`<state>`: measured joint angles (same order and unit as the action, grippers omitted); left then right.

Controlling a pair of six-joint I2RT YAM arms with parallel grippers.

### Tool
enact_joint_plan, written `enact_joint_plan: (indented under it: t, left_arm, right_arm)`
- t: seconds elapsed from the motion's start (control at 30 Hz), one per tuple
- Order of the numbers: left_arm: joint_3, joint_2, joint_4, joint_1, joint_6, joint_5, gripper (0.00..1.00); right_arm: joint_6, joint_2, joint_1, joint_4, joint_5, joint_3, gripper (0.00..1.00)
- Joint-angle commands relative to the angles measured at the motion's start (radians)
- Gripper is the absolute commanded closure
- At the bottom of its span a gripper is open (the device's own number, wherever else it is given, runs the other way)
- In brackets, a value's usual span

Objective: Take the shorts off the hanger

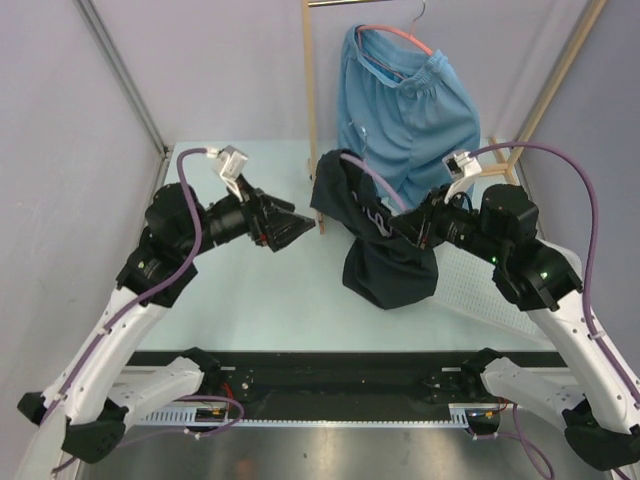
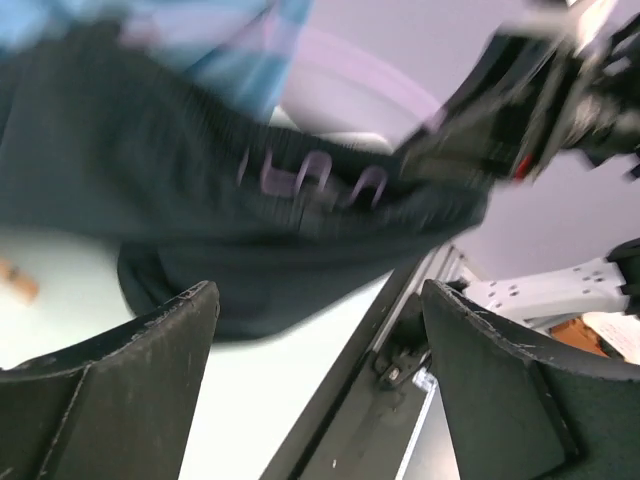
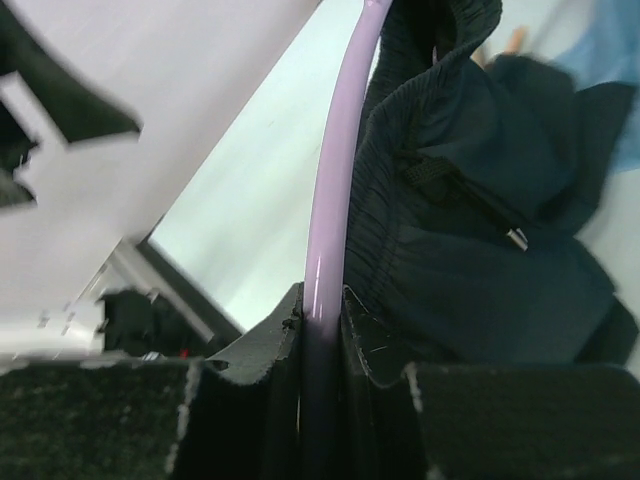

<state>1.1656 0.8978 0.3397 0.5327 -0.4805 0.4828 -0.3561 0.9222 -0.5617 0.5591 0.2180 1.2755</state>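
Note:
The black shorts (image 1: 385,265) hang on a lilac hanger (image 1: 375,180) held high over the table, their lower part hanging free. My right gripper (image 1: 405,232) is shut on that hanger's bar; the right wrist view shows the bar (image 3: 335,180) pinched between the fingers (image 3: 322,310), with the black fabric (image 3: 480,230) beside it. My left gripper (image 1: 305,225) is open and empty, just left of the black shorts' waist (image 2: 200,200). The light blue shorts (image 1: 410,110) hang on a pink hanger (image 1: 395,35) at the back.
A wooden rack (image 1: 312,90) stands at the back and carries the pink hanger. A white perforated basket stands on the table under my right arm. A black rail (image 1: 320,375) runs along the near edge.

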Motion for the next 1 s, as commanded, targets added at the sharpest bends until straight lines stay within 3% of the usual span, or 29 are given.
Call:
enact_joint_plan:
  t: [0.0,0.2,0.5,0.87,0.97]
  left_arm:
    - [0.132,0.104,-0.03,0.059,0.063,-0.035,0.13]
    - [0.215,0.208,0.013,0.131,0.144,-0.217,0.17]
    - [0.213,0.19,0.062,0.165,0.189,-0.403,0.27]
    - [0.243,0.216,0.038,0.165,0.189,-0.412,0.3]
    - [0.243,0.225,0.025,0.165,0.18,-0.403,0.35]
  right_arm:
    - [0.009,-0.023,-0.026,-0.077,0.211,-0.053,1.0]
    - [-0.035,-0.062,-0.104,-0.266,0.219,-0.182,1.0]
    - [-0.09,-0.039,-0.115,-0.38,0.262,-0.199,1.0]
    - [-0.149,-0.01,-0.139,-0.502,0.345,-0.199,1.0]
    - [-0.147,-0.003,-0.159,-0.519,0.353,-0.199,1.0]
